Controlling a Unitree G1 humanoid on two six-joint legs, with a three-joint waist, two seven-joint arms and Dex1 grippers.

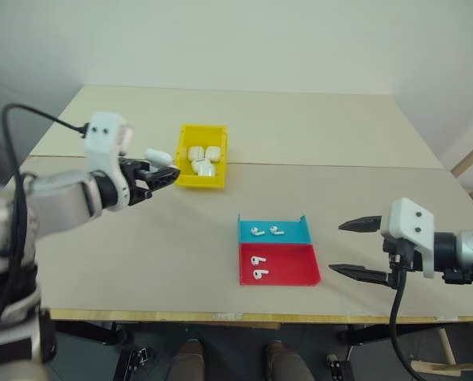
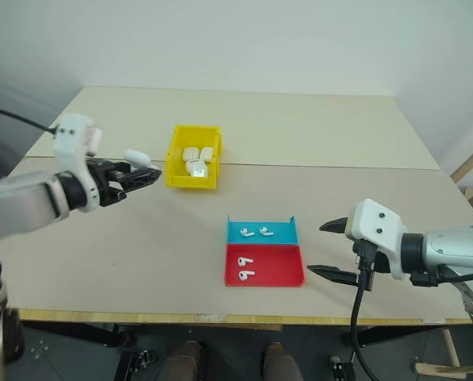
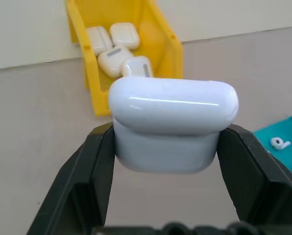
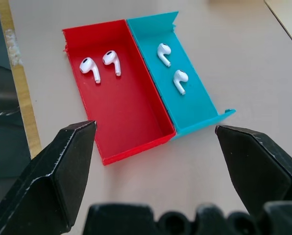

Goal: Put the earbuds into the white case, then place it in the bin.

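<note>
My left gripper (image 1: 168,174) is shut on the white case (image 3: 173,122), holding it in the air just left of the yellow bin (image 1: 199,182). The case's lid is open. Several other white cases lie in the bin (image 3: 89,73). Two earbuds (image 4: 169,67) lie in the blue tray (image 1: 292,235), and two more earbuds (image 4: 99,63) in the red tray (image 1: 288,270). At the table's front right, my right gripper (image 1: 338,248) stands open to the right of both trays, holding nothing.
The blue and red trays sit side by side near the middle front of the beige table (image 1: 141,254). The bin stands behind them to the left, on the seam between two tabletops. The table's front edge (image 1: 221,316) runs close below the trays.
</note>
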